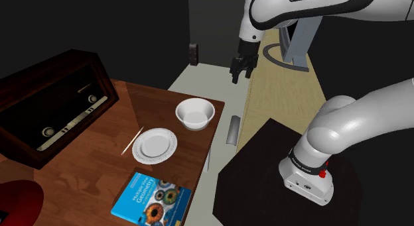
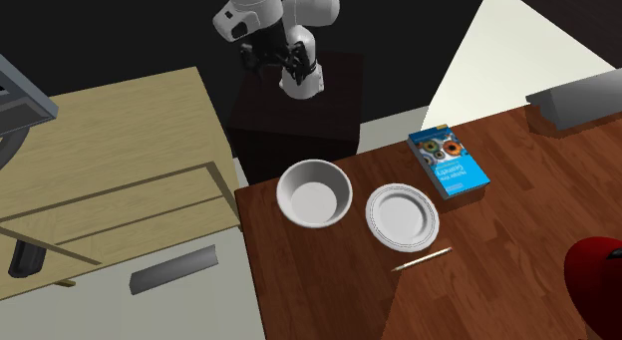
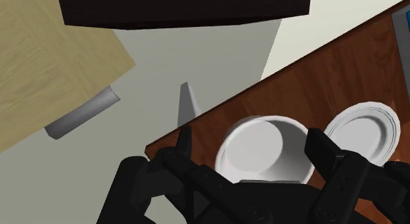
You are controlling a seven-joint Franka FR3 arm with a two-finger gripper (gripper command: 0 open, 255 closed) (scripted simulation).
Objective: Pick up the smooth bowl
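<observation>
Wrist view is showing the hand (image 3: 250, 138) spread wide, its 2 black fingers (image 3: 186, 140) standing apart and gripping nothing. The white bowl (image 3: 266, 150) is lying well below the hand, framed between the fingers and untouched. It is sitting upright and empty on the dark wooden table (image 3: 309, 78), close to the table's corner and edge.

On the bowl's far side from that edge, a white plate (image 3: 368, 127) is resting just beside it, with a thin strip of table showing between the 2. In the shoulder view, a thin pale stick (image 1: 134, 140) is lying past the plate (image 1: 155, 145), further from the hand (image 1: 240, 71), and a blue book (image 1: 151, 198) is lying beyond that. A dark wooden radio (image 1: 53, 105) is standing well apart from the bowl (image 1: 194, 114), on the side away from the hand. Nothing is standing over the bowl or leaning on its rim.

Off the table's edge, directly under the hand, grey floor (image 3: 197, 58) is lying open. A pale wooden cabinet (image 3: 46, 65) with a grey handle (image 3: 82, 114) is bordering that gap, and the dark stand (image 3: 184, 9) is closing it on another side.
</observation>
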